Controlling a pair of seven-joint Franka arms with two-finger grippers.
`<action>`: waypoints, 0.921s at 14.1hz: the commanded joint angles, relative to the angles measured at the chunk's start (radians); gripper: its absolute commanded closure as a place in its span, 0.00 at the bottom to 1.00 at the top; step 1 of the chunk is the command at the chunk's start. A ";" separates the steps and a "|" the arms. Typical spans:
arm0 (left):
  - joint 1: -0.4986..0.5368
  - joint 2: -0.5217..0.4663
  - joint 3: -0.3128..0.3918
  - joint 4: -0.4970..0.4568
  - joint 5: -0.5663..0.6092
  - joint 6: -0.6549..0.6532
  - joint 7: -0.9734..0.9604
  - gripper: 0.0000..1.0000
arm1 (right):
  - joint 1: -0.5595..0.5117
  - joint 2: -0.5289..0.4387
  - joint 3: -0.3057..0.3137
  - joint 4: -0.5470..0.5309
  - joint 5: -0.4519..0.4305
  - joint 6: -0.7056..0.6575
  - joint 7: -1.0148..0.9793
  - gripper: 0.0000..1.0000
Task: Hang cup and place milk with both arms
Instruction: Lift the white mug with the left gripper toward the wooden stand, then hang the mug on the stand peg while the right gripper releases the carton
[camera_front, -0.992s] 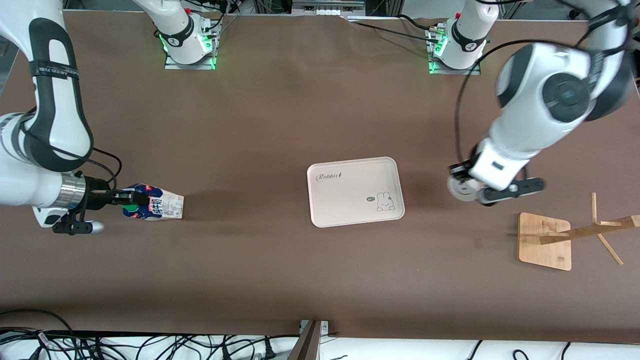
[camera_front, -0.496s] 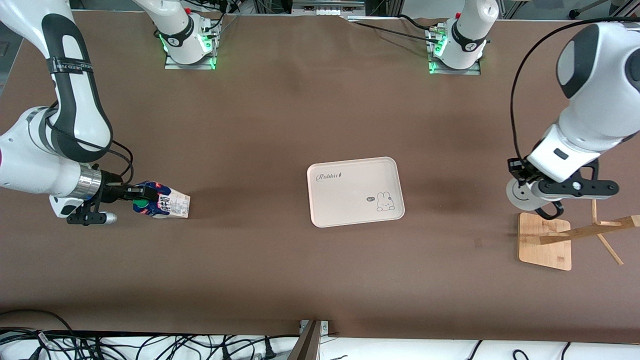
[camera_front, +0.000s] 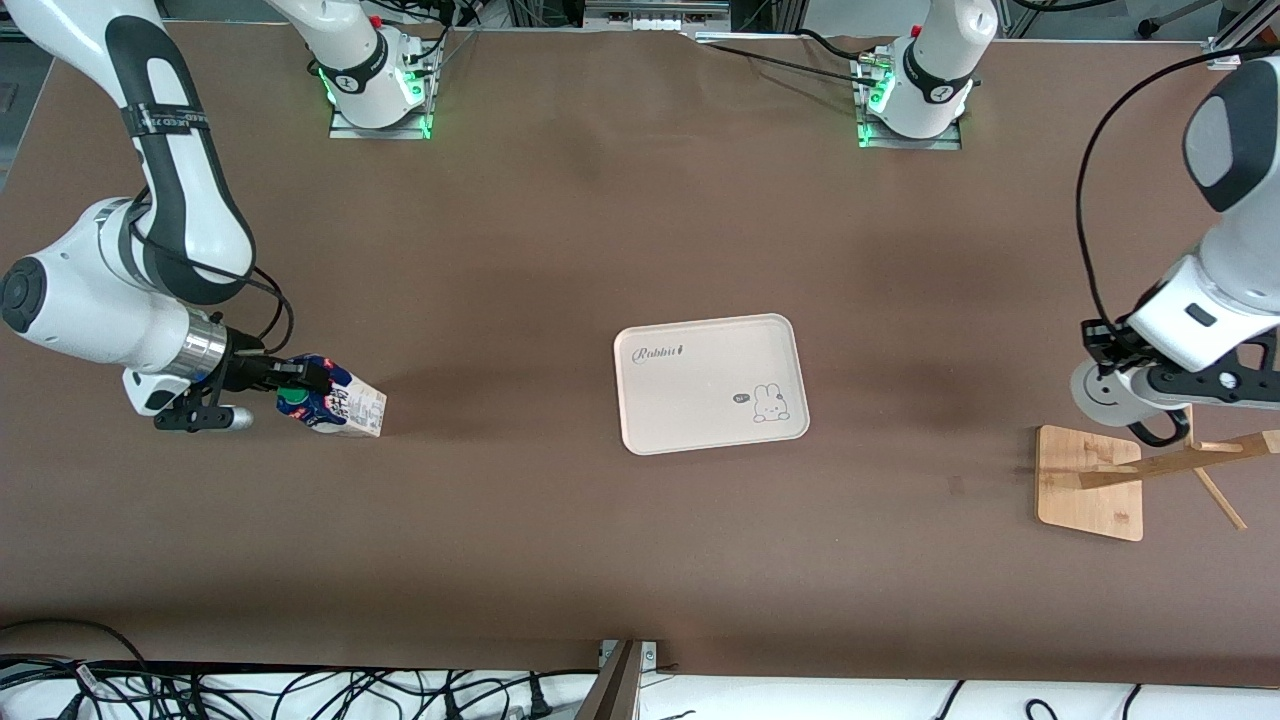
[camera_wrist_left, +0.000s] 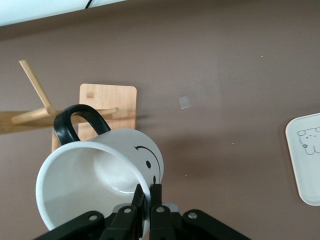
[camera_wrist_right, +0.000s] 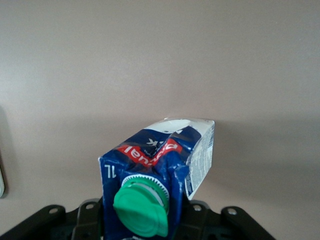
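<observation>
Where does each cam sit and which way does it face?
Front view: high across the table, faces both bases; shows both arms, tray, rack.
Left wrist view: on the left wrist, looks past the left gripper, shut on the cup, over the rack.
Right wrist view: on the right wrist, looks along the right gripper at the milk.
Shared: the rack and tray show in front and left wrist views.

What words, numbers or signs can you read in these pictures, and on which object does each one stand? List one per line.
"Rabbit": cursive word on the pale rectangular tray, beside a small rabbit drawing.
"1L": white print on the dark blue gable-top milk carton.
Red band on the same carton: white lettering, too distorted to read.
Dark characters on the carton's whitish side: too small to read.
Black smiley face, a sign only: on the white mug.
</observation>
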 joint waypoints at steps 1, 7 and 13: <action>0.017 0.042 0.000 0.067 0.011 0.009 0.071 1.00 | -0.002 -0.031 0.007 -0.032 -0.012 0.018 -0.010 0.00; 0.043 0.048 0.009 0.067 0.014 0.037 0.117 1.00 | -0.004 -0.071 -0.025 0.102 -0.015 -0.247 0.011 0.00; 0.046 0.067 0.055 0.061 0.011 0.052 0.223 1.00 | 0.005 -0.064 -0.032 0.454 -0.290 -0.579 0.072 0.00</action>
